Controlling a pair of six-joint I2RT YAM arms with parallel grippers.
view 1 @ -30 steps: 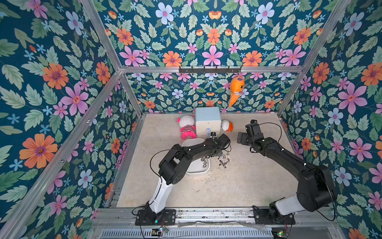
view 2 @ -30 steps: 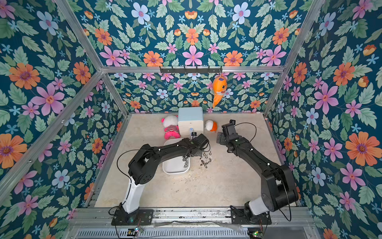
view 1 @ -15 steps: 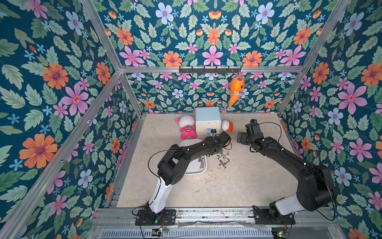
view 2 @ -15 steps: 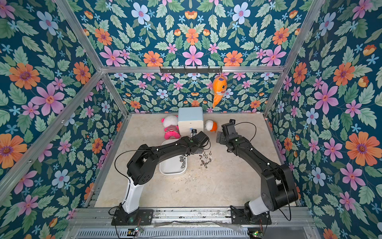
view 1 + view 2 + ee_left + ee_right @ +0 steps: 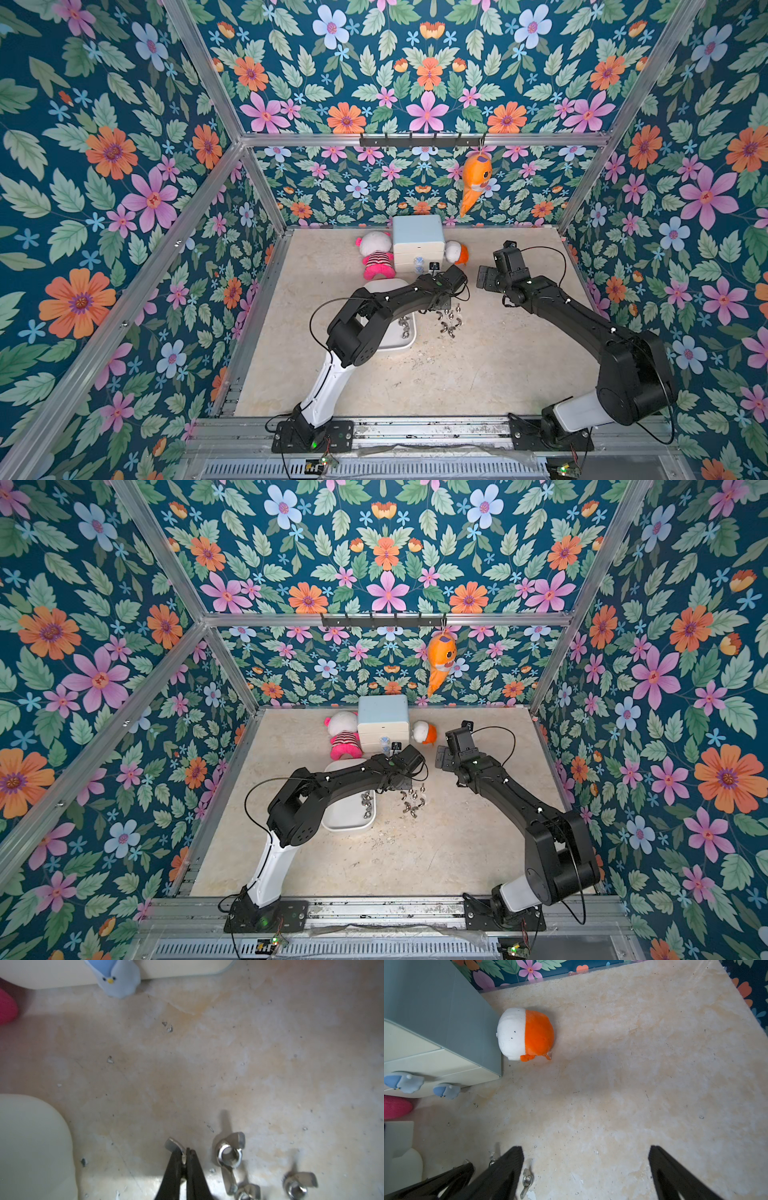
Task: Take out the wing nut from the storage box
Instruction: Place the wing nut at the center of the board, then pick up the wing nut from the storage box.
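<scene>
The storage box [image 5: 400, 346] [image 5: 348, 824] is a shallow white tray under my left arm, with a few wing nuts [image 5: 404, 326] still in it; one of its corners [image 5: 31, 1136] shows in the left wrist view. My left gripper [image 5: 185, 1152] is shut on a silver wing nut [image 5: 171, 1144], held just above the floor to the right of the box. Several loose wing nuts [image 5: 449, 321] [image 5: 413, 801] [image 5: 229, 1154] lie on the floor beside it. My right gripper [image 5: 586, 1152] [image 5: 484, 277] hangs open and empty to the right of them, one nut [image 5: 526, 1179] by its finger.
A white drawer cabinet with a pale-blue top [image 5: 417, 237] [image 5: 436, 1012] stands at the back wall. A pink plush [image 5: 376, 257] lies to its left and an orange-white plush [image 5: 457, 252] [image 5: 525, 1033] to its right. An orange fish toy [image 5: 476, 178] hangs from the rail.
My left gripper has drifted a little back and to the right, away from the box, still shut. The right arm has not moved.
</scene>
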